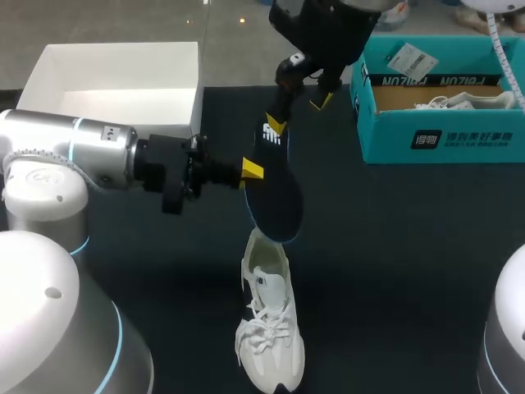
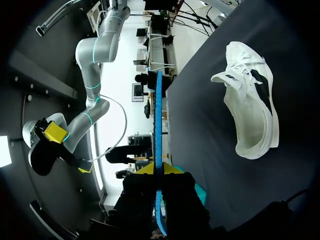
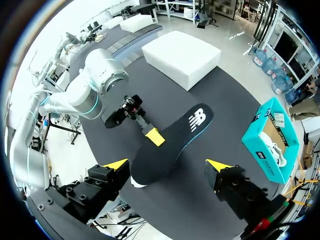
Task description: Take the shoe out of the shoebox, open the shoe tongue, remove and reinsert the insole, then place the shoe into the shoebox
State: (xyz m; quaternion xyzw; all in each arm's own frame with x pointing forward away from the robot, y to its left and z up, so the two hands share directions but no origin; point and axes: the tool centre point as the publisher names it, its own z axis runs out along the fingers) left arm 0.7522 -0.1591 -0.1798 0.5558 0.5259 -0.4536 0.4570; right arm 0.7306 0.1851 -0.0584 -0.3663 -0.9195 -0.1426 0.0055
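Note:
My left gripper [image 1: 250,171] is shut on the long edge of a dark insole [image 1: 275,193] with a blue rim, holding it in the air above the table. Seen from the left wrist, the insole [image 2: 158,125] is edge-on, a thin blue line rising from my left gripper [image 2: 157,169]. A white shoe [image 1: 269,328] lies on the dark table just below the insole's lower end, also visible as the shoe [image 2: 250,100] beside the gripper. My right gripper [image 1: 298,113] is open above the insole's printed end. In its own view the right gripper [image 3: 167,165] spans the insole [image 3: 172,142] without touching it.
A teal shoebox [image 1: 435,135] holding another white shoe stands at the back right. An open white box [image 1: 115,78] stands at the back left. The shoebox [image 3: 270,145] and white box [image 3: 180,57] also show in the right wrist view.

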